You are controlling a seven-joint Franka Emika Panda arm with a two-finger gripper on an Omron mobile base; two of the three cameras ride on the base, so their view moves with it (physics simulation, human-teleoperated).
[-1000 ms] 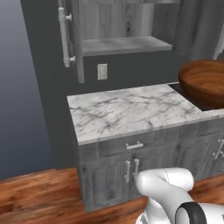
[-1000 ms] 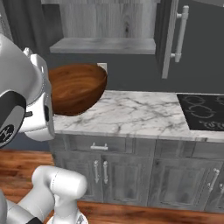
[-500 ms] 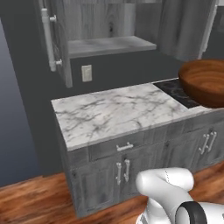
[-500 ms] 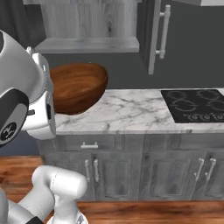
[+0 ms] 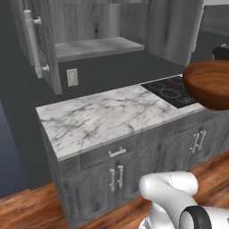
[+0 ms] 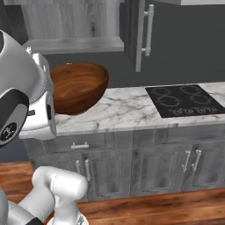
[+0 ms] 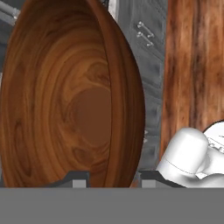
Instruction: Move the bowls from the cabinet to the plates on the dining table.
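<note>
The jaws (image 7: 109, 177) were clenched on the rim of the wooden bowl (image 6: 78, 88), carried level above the counter (image 5: 107, 117) and clear of the open cabinet (image 5: 89, 31).

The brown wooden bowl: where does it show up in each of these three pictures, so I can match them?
Left base view: wooden bowl at the right edge, over the black stove.
Right base view: bowl left of centre, beside the white arm, above the marble counter.
Hand view: bowl covers the left, rim between the fingertips.
Shared landmark: the grey cabinets.
</note>
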